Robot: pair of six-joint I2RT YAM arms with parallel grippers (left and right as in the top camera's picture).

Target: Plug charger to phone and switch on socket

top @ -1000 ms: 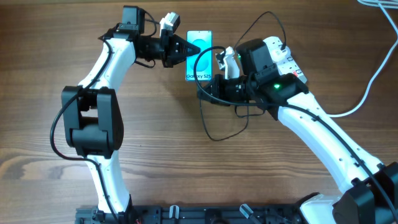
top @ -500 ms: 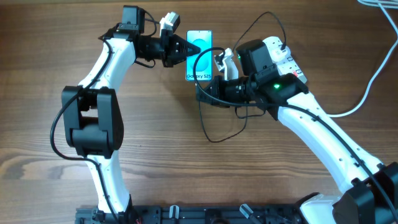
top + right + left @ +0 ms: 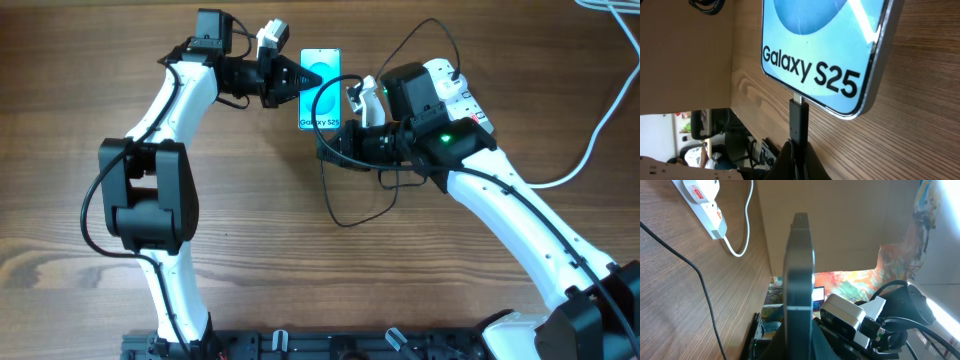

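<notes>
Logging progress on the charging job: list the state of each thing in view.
phone: screen lit, gripped at its side.
charger: plug at the phone's bottom port, metal tip showing, not fully in.
socket: on the table, switch state unclear.
left end effector: shut on phone.
right end effector: shut on charger.

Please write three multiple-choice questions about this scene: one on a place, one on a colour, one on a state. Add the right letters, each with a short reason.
1. Where on the phone is the tip of the charger?
A) its top edge
B) its bottom edge, below the lettering
C) nowhere near it

2. What colour is the phone's screen?
A) red
B) black
C) light blue

3. How is the right gripper?
A) open, empty
B) shut on the charger
C) shut on the phone

Answers: 1 B, the plug meets the edge under "Galaxy S25". 2 C, the screen glows cyan. 3 B, its fingers pinch the black plug.
</notes>
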